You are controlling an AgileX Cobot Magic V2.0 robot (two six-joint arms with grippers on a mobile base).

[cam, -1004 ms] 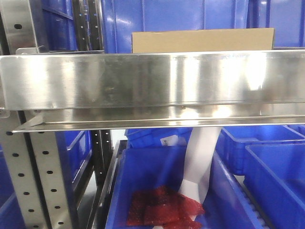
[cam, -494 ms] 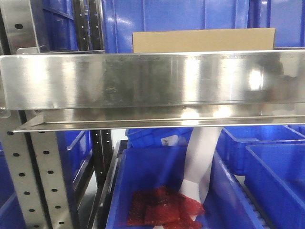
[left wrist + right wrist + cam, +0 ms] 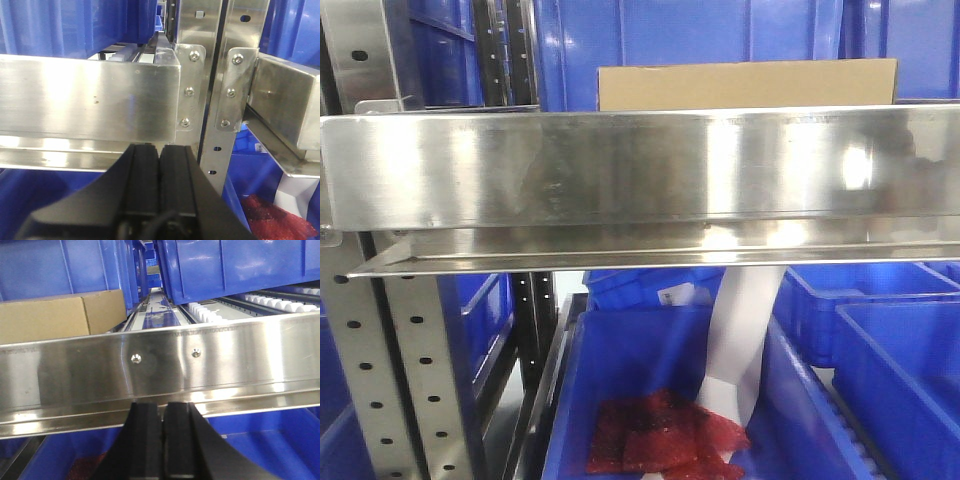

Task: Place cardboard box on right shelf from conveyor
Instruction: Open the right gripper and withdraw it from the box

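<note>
Nothing has shifted over the last second: the right shelf spans above our right tool, the cardboard box resting on it up-left. Both tools, left tool included, sit pressed together and empty, so we judge placement finished.
</note>
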